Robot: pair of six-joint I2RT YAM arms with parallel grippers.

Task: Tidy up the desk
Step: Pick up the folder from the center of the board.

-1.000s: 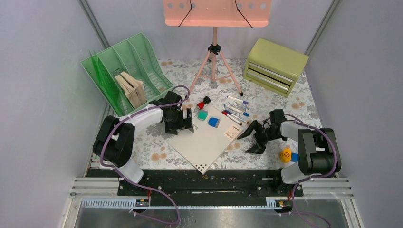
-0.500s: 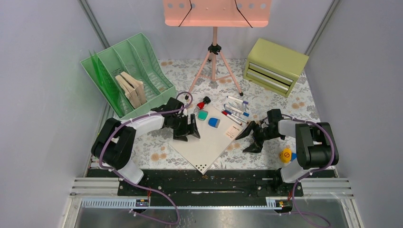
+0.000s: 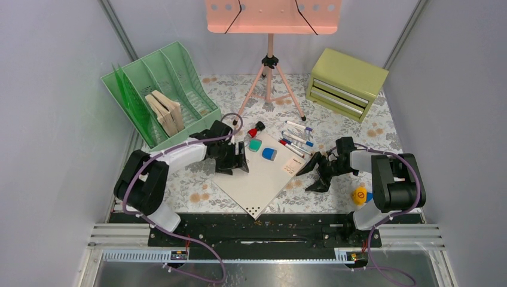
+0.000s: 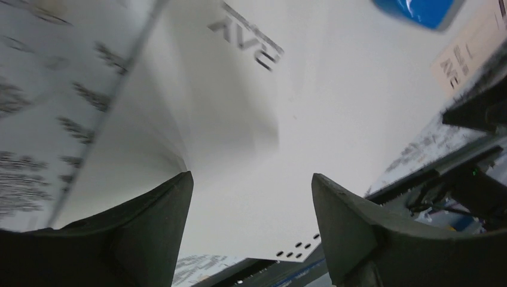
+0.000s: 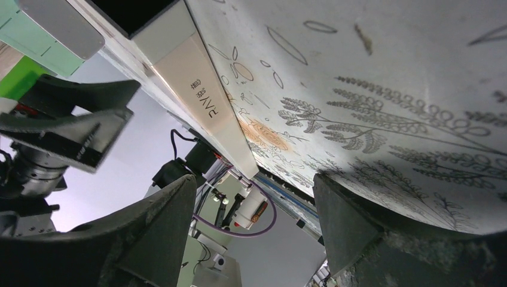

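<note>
The desk has a floral print. A white board lies on it at an angle, carrying a green eraser and a blue eraser. My left gripper is open over the board's left edge. In the left wrist view the left gripper has the board's white surface between its spread fingers. My right gripper is open and lies low on the desk just right of the board. In the right wrist view the right gripper faces the board's edge with nothing between its fingers.
Several markers lie behind the board, and a red-capped item sits near its far corner. A green file rack holding books stands back left. An olive drawer chest stands back right, a pink music stand between them. A yellow object lies by the right arm.
My left gripper slid right onto the board's left edge and its jaws narrowed a little. My right gripper stayed in place, also narrowing.
</note>
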